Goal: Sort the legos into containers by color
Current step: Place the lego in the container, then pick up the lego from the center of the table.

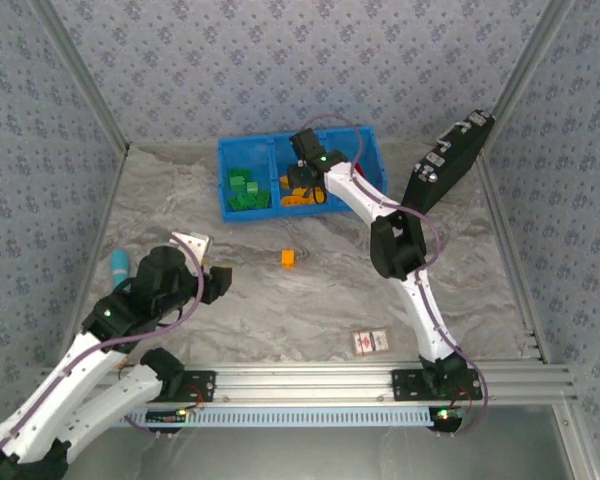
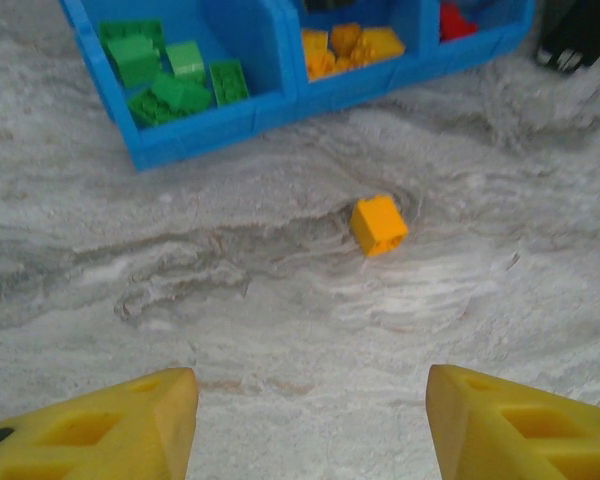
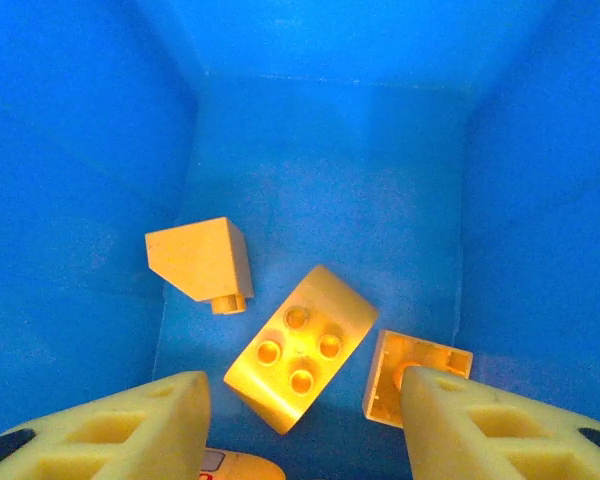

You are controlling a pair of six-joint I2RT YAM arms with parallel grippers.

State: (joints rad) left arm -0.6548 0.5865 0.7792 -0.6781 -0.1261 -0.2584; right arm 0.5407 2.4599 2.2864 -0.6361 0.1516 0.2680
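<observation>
I see my right claw (image 1: 306, 190) over the blue tray's (image 1: 242, 150) middle compartment, above orange bricks (image 1: 291, 199); green bricks (image 1: 246, 190) sit in the left one. One orange brick (image 1: 288, 258) lies alone on the desk (image 1: 310, 300), apart from my left claw (image 1: 210, 262).

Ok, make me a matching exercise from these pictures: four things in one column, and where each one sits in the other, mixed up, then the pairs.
1 green legos
2 loose orange brick
3 red-and-white card
4 black briefcase

A near the table's front edge
B left compartment of the blue tray
C propped up at the far right
D on the bare table, in front of the tray

Pairs: 1-B, 2-D, 3-A, 4-C
</observation>
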